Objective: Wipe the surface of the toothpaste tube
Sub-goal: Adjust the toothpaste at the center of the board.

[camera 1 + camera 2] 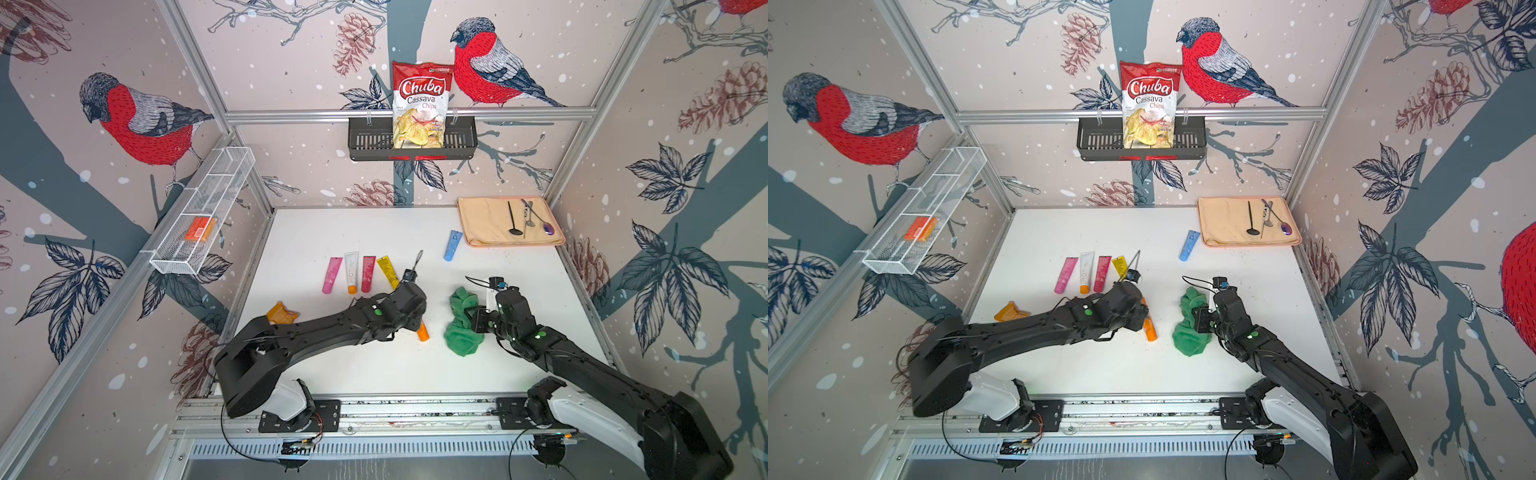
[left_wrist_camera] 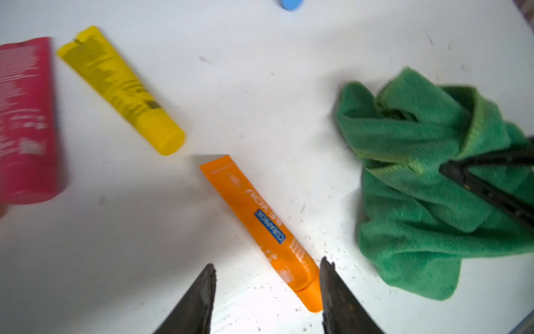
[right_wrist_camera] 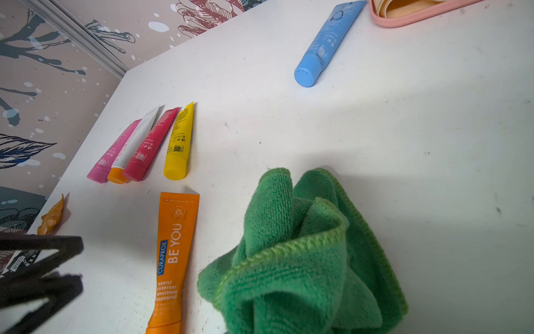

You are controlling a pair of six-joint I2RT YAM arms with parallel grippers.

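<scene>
An orange toothpaste tube [image 2: 260,225] lies flat on the white table [image 1: 374,232], cap toward the front edge; both top views show only its cap end [image 1: 422,332] [image 1: 1149,330] past my left wrist. My left gripper [image 2: 268,263] hovers open just over that cap end, which lies beside one finger and is not gripped. A crumpled green cloth [image 1: 459,332] [image 3: 303,260] sits just right of the tube. My right gripper [image 2: 450,170] is shut on the cloth. In the right wrist view the cloth hides its fingers.
Pink, white, red and yellow tubes [image 1: 357,274] lie in a row behind the orange one, and a blue tube [image 1: 452,245] farther back. A beige mat [image 1: 482,224] with utensils fills the back right corner. An orange wrapper [image 1: 280,313] lies at the left edge.
</scene>
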